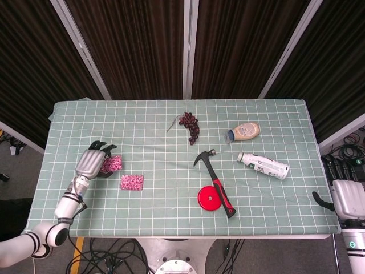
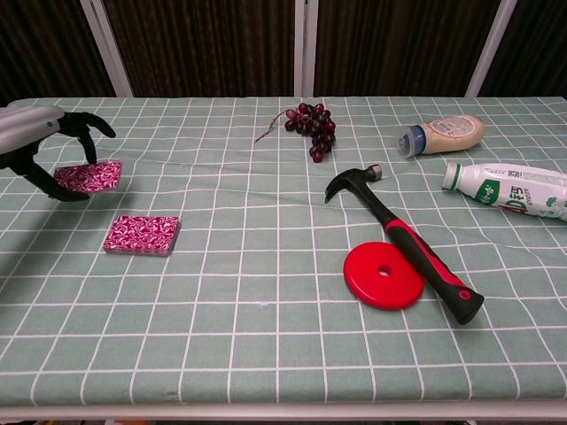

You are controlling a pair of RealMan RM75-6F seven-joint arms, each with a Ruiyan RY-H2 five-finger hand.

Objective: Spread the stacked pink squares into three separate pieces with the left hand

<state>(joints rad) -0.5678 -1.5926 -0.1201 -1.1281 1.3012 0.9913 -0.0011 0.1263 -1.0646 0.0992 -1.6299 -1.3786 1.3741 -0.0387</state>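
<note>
My left hand (image 1: 91,162) (image 2: 31,142) is at the table's left side and pinches one pink patterned square (image 1: 112,164) (image 2: 89,175) between thumb and fingers, just over the cloth. The rest of the pink stack (image 1: 132,182) (image 2: 142,235) lies flat on the checked cloth, to the right of that hand and nearer the front edge, apart from the held piece. How many pieces the stack holds cannot be told. My right hand (image 1: 348,197) hangs off the table's right front corner with its fingers apart and nothing in it.
A hammer (image 1: 215,178) (image 2: 403,239) and a red disc (image 1: 210,198) (image 2: 384,275) lie at centre right. Grapes (image 1: 190,125) (image 2: 310,118) sit at the back centre. A sauce bottle (image 1: 244,132) (image 2: 443,133) and a white bottle (image 1: 263,165) (image 2: 509,188) lie at the right.
</note>
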